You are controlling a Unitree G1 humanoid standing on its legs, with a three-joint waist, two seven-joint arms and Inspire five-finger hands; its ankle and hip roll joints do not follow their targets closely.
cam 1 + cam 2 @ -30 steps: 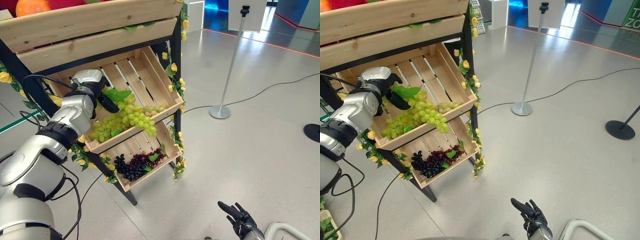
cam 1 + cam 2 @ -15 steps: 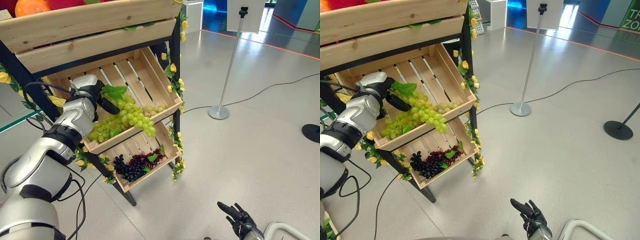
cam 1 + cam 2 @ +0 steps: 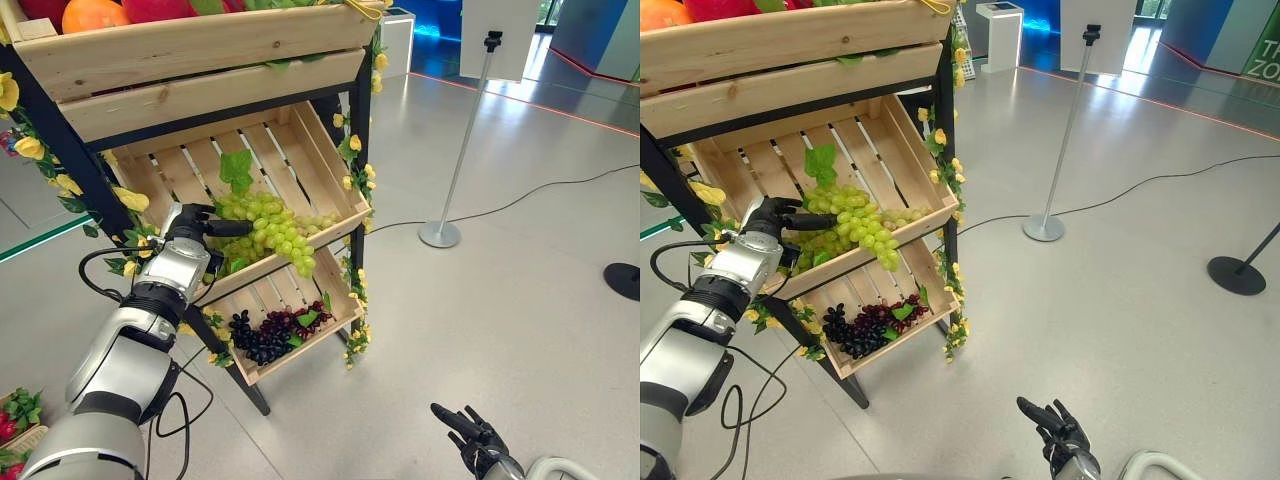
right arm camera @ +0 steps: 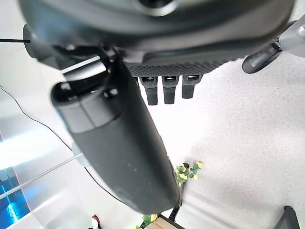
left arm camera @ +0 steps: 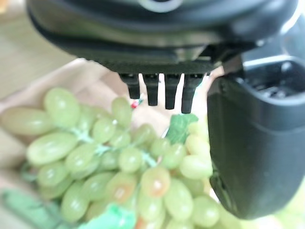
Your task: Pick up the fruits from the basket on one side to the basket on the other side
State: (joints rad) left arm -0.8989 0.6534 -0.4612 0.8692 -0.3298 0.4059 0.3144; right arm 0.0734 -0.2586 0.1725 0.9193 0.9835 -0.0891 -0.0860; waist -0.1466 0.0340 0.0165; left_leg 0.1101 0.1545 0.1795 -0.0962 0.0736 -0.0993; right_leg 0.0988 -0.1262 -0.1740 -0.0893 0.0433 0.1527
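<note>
**Left hand at the green grapes, middle crate**

Stand: black metal frame w/ three slanted crates of pale slatted wood, trimmed w/ small yellow flowers (image 3: pixel 362 168) and green leaves.

Middle crate (image 3: pixel 330 165): plank floor w/ gaps, raised lip at the low front edge. Green grapes (image 3: pixel 270 225) lie in a long bunch piled against that lip – smooth oval berries, glossy, a few yellowish; a broad green leaf (image 3: pixel 237 168) stands up at the bunch's upper end.

Left hand (image 3: pixel 205 228): dark, on a silver-grey forearm, at the crate's low front-left corner, fingers straight and pointing along the bunch toward the berries. In left wrist view the short dark fingertips (image 5: pixel 152 93) sit in a row just over the grapes (image 5: pixel 119 162), thumb bulky beside them; fingers not curled round anything. Touching or just above – can't tell.

Bottom crate (image 3: pixel 940 290): same slatted wood; dark purple grapes (image 3: pixel 270 333) heaped at its low front, small round berries, nearly black, some reddish, w/ a green leaf on top.

Top crate (image 3: pixel 200 45): thick plank front; orange and red round fruit (image 3: pixel 92 13) showing over the rim.

Right hand (image 3: pixel 470 440): low, well apart from the stand, over smooth glossy grey floor; fingers spread and straight, holds nothing.

Floor also has a thin metal pole on a round disc base (image 3: pixel 440 233) carrying a white sign.
</note>
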